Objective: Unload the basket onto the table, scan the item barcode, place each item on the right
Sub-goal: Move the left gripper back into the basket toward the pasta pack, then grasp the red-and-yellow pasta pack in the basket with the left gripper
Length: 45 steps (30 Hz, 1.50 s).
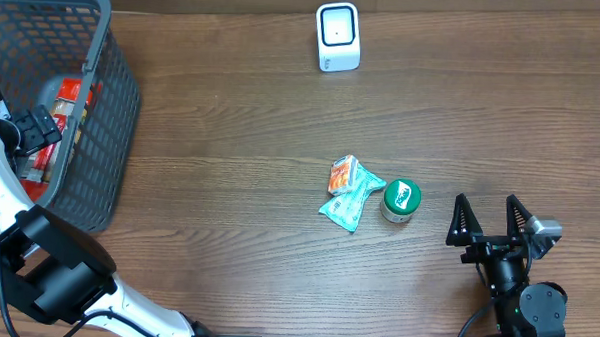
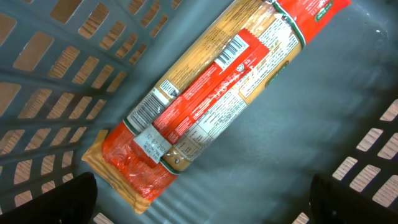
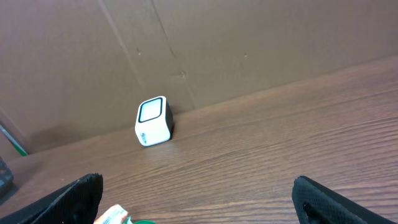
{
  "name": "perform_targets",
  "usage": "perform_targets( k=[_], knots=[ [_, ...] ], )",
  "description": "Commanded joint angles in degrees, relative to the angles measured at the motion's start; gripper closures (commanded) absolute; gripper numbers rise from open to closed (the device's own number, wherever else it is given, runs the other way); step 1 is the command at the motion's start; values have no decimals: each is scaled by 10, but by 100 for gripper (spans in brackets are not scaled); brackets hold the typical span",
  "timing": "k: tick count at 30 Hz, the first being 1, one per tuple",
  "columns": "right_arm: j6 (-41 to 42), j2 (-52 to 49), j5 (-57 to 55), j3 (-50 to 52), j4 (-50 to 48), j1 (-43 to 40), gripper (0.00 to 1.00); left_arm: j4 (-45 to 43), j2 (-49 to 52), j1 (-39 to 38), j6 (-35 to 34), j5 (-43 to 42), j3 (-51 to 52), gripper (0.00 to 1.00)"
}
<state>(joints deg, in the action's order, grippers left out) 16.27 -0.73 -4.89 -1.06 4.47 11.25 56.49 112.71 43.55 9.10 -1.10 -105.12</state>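
Looks like a mock shop checkout: a white barcode scanner [image 1: 338, 36] stands on the wooden desk [image 1: 230, 166], a grey shopping basket [image 1: 116, 132] holds packaged pasta [image 2: 211, 106], with cardboard sheets [image 3: 249, 43] behind.

Soft, even light fills the overhead view. The wooden surface [image 1: 231, 136] looks matte, and the scanner [image 1: 338, 37] casts only a faint shadow. Inside the basket [image 2: 37, 74] the light is dimmer and bluish, with sheen on the pasta wrapper [image 2: 211, 106]. Both wrist views blur their dark fingers [image 2: 56, 199] in the lower corners.
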Motion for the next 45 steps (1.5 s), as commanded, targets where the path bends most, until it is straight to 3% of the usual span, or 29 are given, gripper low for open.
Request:
perform_targets(
  k=[1, 25, 29, 32, 37, 45],
  knots=[
    [-2, 5, -1, 6, -2, -1, 0, -2, 3, 0, 12, -10, 4, 0],
    [-2, 5, -2, 6, -3, -1, 0, -13, 3, -1, 12, -16, 4, 0],
    [-2, 5, -1, 6, -2, -1, 0, -25, 3, -1, 13, -47, 4, 0],
    [-2, 5, -1, 6, -3, -1, 0, -54, 4, -1, 59, -47, 4, 0],
    [-2, 5, -1, 6, -2, -1, 0, -97, 14, -1, 202, -45, 4, 5],
    [-2, 5, -1, 6, -2, -1, 0, -102, 75, 1, 300, -44, 4, 2]
  ],
)
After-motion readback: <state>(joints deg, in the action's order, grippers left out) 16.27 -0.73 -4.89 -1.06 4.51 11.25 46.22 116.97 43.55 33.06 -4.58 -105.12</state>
